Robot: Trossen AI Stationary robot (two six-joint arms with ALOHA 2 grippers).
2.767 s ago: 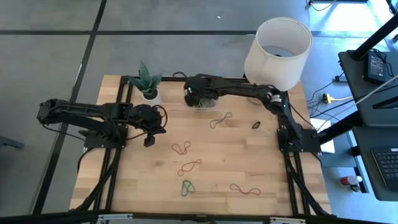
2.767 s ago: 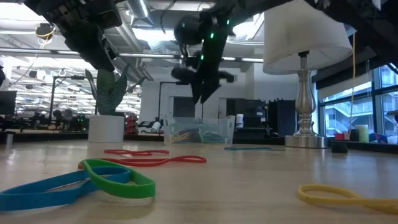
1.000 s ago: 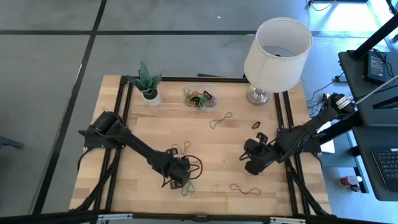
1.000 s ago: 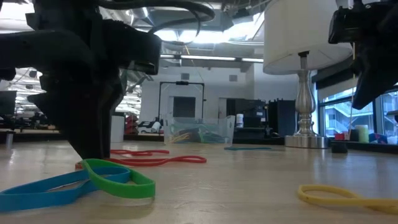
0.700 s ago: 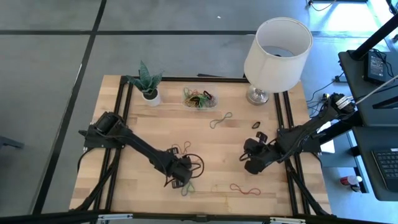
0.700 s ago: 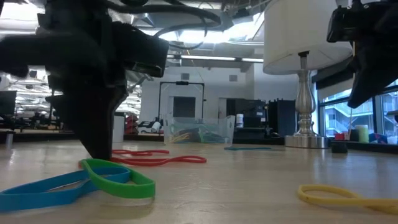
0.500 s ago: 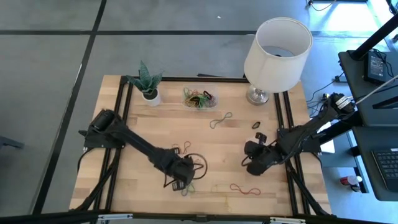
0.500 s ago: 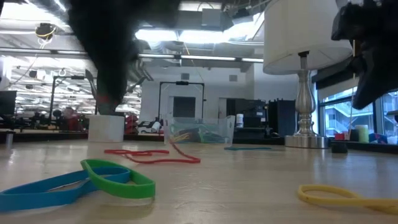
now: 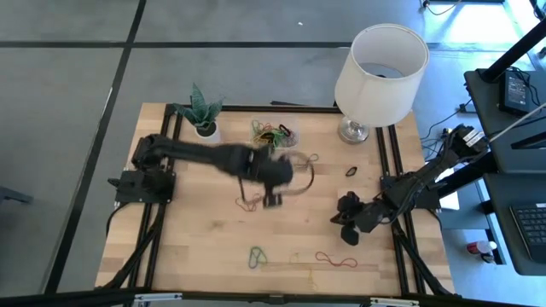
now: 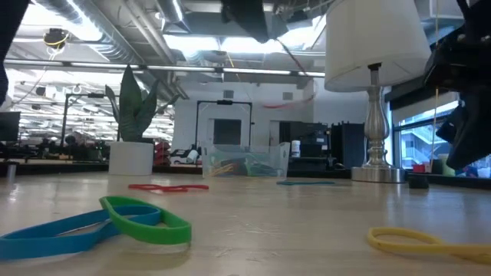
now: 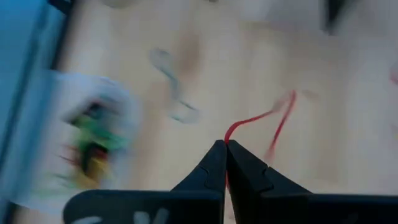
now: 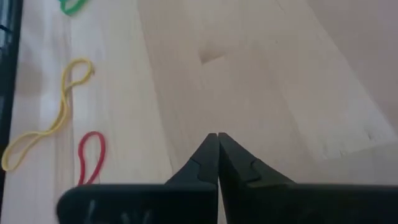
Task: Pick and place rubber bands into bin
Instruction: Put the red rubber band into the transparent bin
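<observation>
Red rubber band (image 11: 258,119) is up off the bench (image 9: 205,256) now, pinched in the left end effector (image 9: 273,199), which has swung from six o'clock toward centre. The bin (image 9: 272,135) sits at twelve o'clock, bands inside. Right end effector (image 9: 347,232), pressed together and empty, waits at four o'clock. Green band (image 9: 257,255) stays put.
</observation>
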